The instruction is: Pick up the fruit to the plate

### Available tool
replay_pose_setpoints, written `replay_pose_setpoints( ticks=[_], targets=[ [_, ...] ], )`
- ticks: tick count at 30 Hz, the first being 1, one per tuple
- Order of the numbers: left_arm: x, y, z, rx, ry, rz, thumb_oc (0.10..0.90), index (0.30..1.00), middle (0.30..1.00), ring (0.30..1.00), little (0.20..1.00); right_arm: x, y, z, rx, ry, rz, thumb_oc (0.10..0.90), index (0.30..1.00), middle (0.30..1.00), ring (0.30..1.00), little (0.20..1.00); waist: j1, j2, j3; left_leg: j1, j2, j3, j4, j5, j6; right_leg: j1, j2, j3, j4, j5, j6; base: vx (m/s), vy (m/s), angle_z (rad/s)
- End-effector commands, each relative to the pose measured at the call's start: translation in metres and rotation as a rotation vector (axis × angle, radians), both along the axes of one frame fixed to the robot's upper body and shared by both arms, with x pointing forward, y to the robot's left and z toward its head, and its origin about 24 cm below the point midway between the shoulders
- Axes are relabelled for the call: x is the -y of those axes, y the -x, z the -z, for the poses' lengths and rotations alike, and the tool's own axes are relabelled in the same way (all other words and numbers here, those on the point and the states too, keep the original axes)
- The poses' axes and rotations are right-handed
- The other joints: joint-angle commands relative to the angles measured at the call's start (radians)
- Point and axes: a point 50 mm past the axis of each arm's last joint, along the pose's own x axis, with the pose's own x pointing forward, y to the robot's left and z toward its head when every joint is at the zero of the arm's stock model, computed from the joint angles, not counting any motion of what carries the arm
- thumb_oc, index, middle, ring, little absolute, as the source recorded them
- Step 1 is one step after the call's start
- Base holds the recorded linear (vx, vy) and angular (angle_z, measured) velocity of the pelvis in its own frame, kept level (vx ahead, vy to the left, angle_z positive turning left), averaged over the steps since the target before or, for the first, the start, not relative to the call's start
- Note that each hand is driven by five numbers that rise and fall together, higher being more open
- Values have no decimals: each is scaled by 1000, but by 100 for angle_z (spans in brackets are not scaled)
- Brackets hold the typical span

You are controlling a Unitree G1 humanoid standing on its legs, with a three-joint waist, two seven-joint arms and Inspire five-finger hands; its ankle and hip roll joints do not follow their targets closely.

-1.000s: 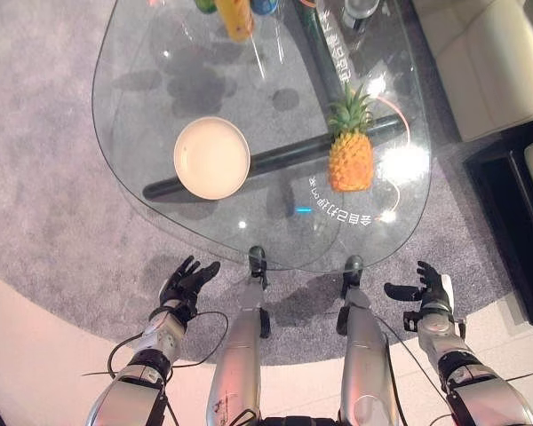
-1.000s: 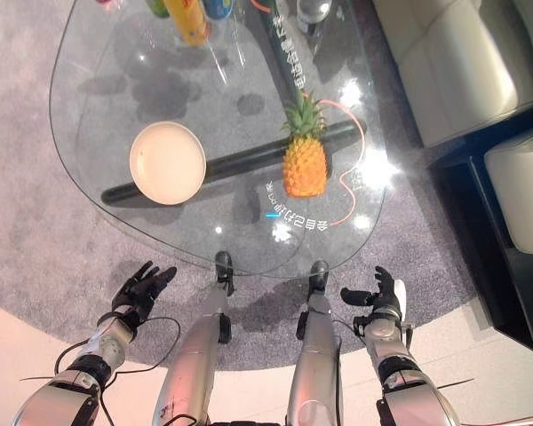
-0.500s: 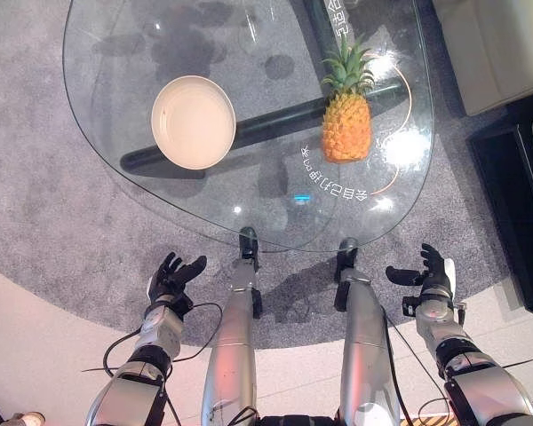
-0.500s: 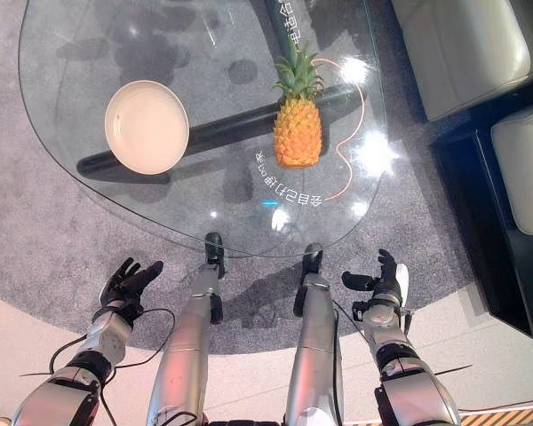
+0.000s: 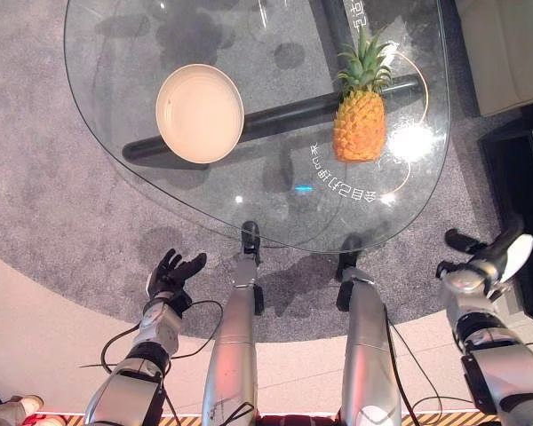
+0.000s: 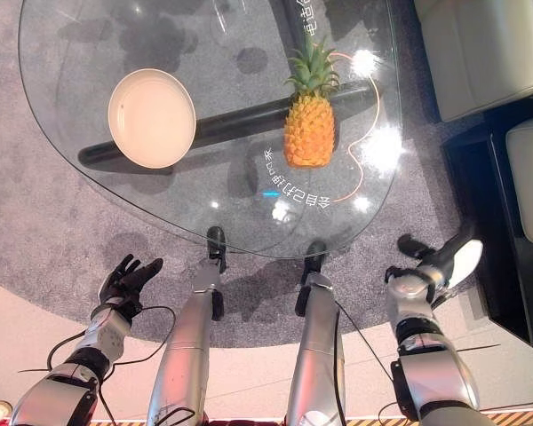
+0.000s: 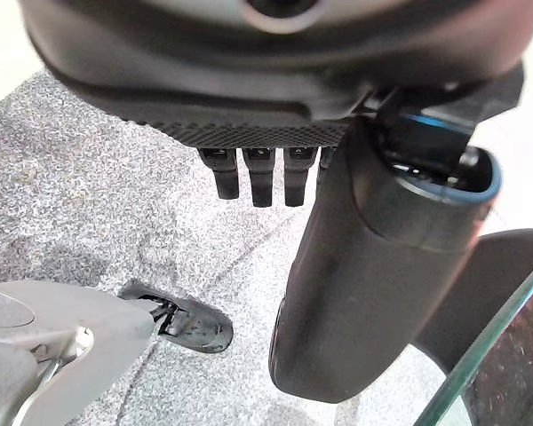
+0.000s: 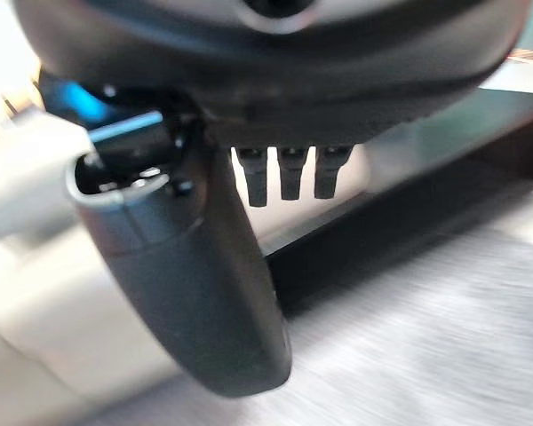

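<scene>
Lying on its side on the glass table (image 5: 115,106), the pineapple (image 5: 359,124) sits well to the right of the cream plate (image 5: 200,113) in the left eye view. Both hands hang low over the grey carpet (image 5: 44,204), near the table's front edge.

Right eye view: the left hand (image 6: 124,280) is spread, empty; the right hand (image 6: 435,257) points outward, empty.

Left wrist view: fingers (image 7: 261,182) straight, holding nothing.

Right wrist view: fingers (image 8: 294,177) straight too, beside a dark low cabinet (image 8: 426,191).

Glass table (image 5: 160,191) on grey carpet (image 5: 44,204); pale sofa (image 6: 480,53) and dark cabinet (image 6: 480,222) at right.
</scene>
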Motion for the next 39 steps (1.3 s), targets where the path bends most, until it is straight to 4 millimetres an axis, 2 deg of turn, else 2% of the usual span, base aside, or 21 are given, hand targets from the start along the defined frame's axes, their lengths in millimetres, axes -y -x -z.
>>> replay_pose_setpoints(
  ticks=[1,6,9,12,16,19,25,39],
  targets=[
    [-30,22,6,-38,-75,-74,800,900,900,900,900,14,15,-53,284,96,159,800,900,900,900,900,1,-29,-12,-29,-43,6,144,-147,26,11,30,-32,-157,121,21,0,0,0],
    [-29,24,8,-30,-56,-85,800,900,900,900,900,-24,14,-100,529,242,52,800,900,900,900,900,-11,-32,-12,-25,-48,6,122,-137,30,7,33,-26,-170,122,20,-7,38,0],
    [-29,26,10,-29,-43,-88,800,900,900,900,900,-44,17,-120,635,342,-38,800,900,900,900,900,-16,-30,-12,-24,-51,7,114,-133,31,5,31,-25,-175,122,21,-13,43,0],
    [-28,28,12,-26,-32,-92,800,900,900,900,900,-67,21,-130,682,398,-136,800,900,900,900,900,-22,-30,-12,-25,-52,9,110,-131,31,2,32,-22,-175,118,21,-3,45,0],
    [-26,31,15,-23,-18,-93,800,900,900,900,900,-89,23,-134,701,451,-273,800,900,900,900,900,-27,-24,-12,-21,-53,15,103,-126,31,3,31,-18,-177,115,20,-4,54,1],
    [-22,34,19,-21,-4,-90,800,900,900,900,900,-119,26,-133,669,530,-447,800,900,900,900,900,-33,-19,-12,-13,-57,20,95,-120,30,8,29,-14,-184,113,18,3,60,0],
    [-15,36,24,-24,6,-69,800,900,900,900,900,-150,20,-126,575,529,-671,800,900,900,900,900,-26,-12,-12,3,-62,30,79,-114,28,27,24,-21,-198,110,12,1,5,0],
    [4,36,31,-40,32,-43,800,900,900,900,900,-191,16,-111,475,436,-881,800,900,900,900,900,-20,4,-12,27,-65,50,52,-95,22,43,20,-31,-207,110,3,4,12,-1]
  ],
)
